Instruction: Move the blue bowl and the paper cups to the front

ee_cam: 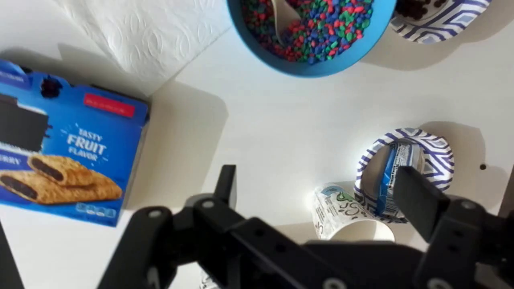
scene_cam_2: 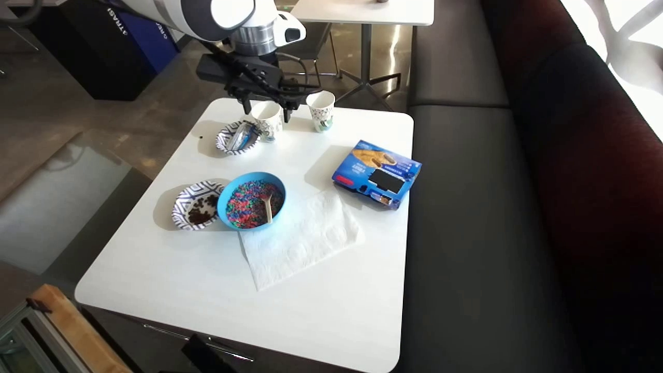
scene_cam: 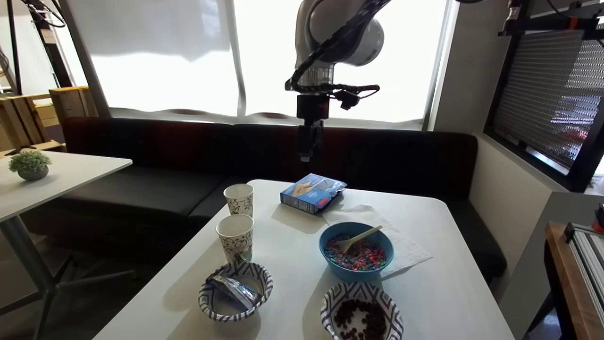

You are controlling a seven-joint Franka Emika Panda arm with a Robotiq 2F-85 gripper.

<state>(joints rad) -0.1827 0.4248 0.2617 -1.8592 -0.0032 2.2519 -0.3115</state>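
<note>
Bowl, round, glossy and light blue, full of multicoloured bits, sits mid-way on the white table, by a white embossed paper towel. One tapered white paper cup with scrolly print stands upright just beside a dark-and-white patterned paper bowl; its scroll-printed twin cup is upright too, further along that side. Hard to call your progress, since I can't tell which edge is the front. My guess: you've got the blue bowl left to move, and the cups, being near a table edge, could go either way. As for pose, your grey-white arm hangs in from up top with the black two-finger gripper pointing down, clear of everything. You've got the fingers spread wide with nothing between them; that first cup only shows in the gap in the wrist view, lower down.
</note>
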